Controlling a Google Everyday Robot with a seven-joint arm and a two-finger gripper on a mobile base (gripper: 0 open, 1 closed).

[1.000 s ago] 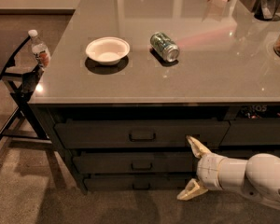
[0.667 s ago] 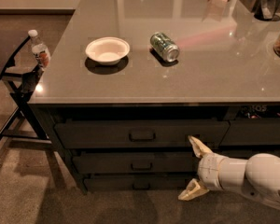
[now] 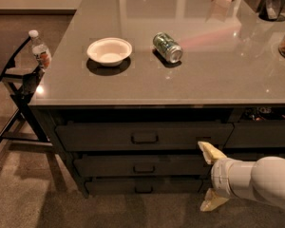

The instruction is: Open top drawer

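The top drawer (image 3: 99, 136) is the wide dark grey front just under the countertop, shut, with a small black loop handle (image 3: 145, 138) at its centre. Two shallower drawer fronts lie below it, each with a like handle. My gripper (image 3: 210, 176) is at the lower right, on a white arm. Its two cream fingers are spread wide, one fingertip (image 3: 207, 150) at the top drawer's lower right corner and the other down near the floor. It holds nothing and stands to the right of the handle, in front of the lower drawers.
On the grey countertop (image 3: 228, 80) stand a white bowl (image 3: 109, 51) and a green can (image 3: 167, 47) lying on its side. A water bottle (image 3: 40, 51) rests on a black folding stand (image 3: 19, 87) at the left. Carpet lies below.
The gripper has shifted slightly right and a little lower. The drawers have not moved.
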